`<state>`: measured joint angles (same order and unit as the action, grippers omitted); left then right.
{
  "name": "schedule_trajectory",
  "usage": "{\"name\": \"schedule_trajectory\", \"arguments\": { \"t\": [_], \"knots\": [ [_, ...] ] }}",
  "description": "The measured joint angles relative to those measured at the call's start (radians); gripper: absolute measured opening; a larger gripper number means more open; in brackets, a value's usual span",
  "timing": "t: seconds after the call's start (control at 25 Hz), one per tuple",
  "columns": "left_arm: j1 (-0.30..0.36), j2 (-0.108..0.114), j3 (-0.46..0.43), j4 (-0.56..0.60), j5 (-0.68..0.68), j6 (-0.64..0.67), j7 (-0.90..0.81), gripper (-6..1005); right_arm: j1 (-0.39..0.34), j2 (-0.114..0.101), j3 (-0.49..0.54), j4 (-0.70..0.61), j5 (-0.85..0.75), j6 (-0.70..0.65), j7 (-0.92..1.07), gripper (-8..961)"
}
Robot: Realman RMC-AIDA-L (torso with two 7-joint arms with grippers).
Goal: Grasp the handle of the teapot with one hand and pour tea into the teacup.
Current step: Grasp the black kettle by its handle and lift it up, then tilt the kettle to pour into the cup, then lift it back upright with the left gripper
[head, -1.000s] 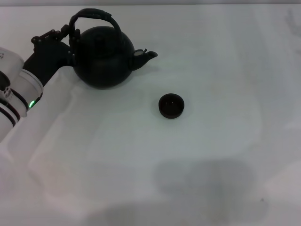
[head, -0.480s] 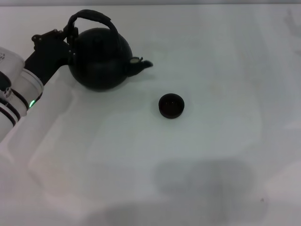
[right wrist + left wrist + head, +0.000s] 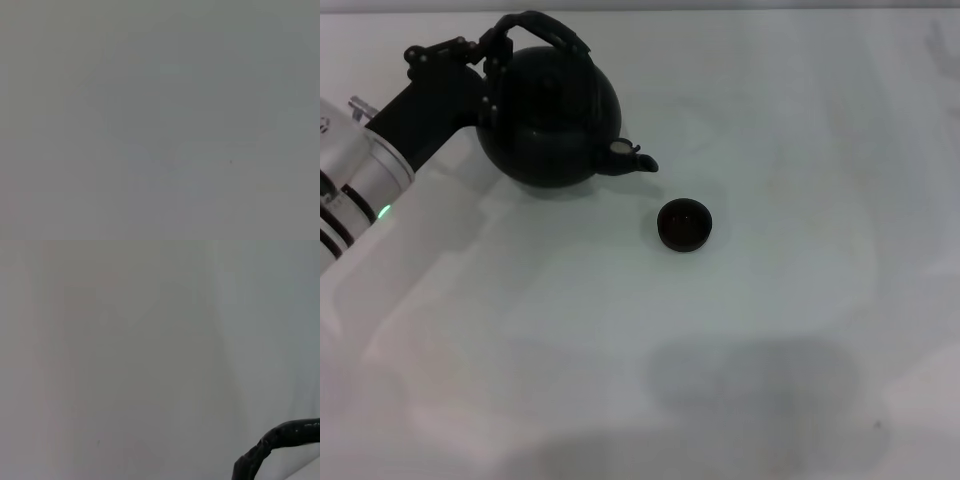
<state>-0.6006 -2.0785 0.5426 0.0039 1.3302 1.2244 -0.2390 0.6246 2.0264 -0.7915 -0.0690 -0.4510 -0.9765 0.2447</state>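
Observation:
The matte-black teapot point(image 3: 552, 115) hangs tilted at the far left of the white table, its stubby spout point(image 3: 634, 158) pointing down and right toward the teacup. Its arched handle point(image 3: 542, 25) loops over the top. My left gripper point(image 3: 492, 50) is shut on the handle's left end, the black wrist reaching in from the left. A piece of the handle point(image 3: 272, 445) shows in the left wrist view. The small dark teacup point(image 3: 684, 224) stands on the table, a little right of and nearer than the spout. The right gripper is out of view.
The white table point(image 3: 720, 340) spreads around the teacup, with a faint grey shadow near the front. The right wrist view shows only bare table surface point(image 3: 160, 120).
The left gripper has carried the teapot right, toward the teacup, and tipped it so the spout now points lower. The teacup has not moved.

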Motion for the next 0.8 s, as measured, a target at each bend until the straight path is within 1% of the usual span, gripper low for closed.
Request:
{"name": "schedule_trajectory", "arguments": {
  "t": [0.12,0.4,0.44,0.6,0.8],
  "knots": [
    [-0.002,0.001,0.0,0.014,0.009,0.023,0.002,102,0.0,0.0,0.0,0.0,0.0,0.004,0.001,861],
    [0.01,0.002,0.001,0.094,0.095,0.081,0.007,103,0.0,0.0,0.0,-0.003,0.013,0.007,0.003,861],
    [0.012,0.002,0.001,0.107,0.103,0.1,0.027,103,0.001,0.0,0.0,-0.004,0.013,0.007,0.003,861],
    [0.006,0.001,0.001,0.11,0.105,0.114,0.078,102,0.002,0.0,0.0,-0.004,0.014,0.007,0.004,861],
    [-0.022,-0.003,0.0,0.103,0.105,0.117,0.152,102,0.008,0.0,0.0,-0.001,0.014,0.007,0.004,861]
  ]
}}
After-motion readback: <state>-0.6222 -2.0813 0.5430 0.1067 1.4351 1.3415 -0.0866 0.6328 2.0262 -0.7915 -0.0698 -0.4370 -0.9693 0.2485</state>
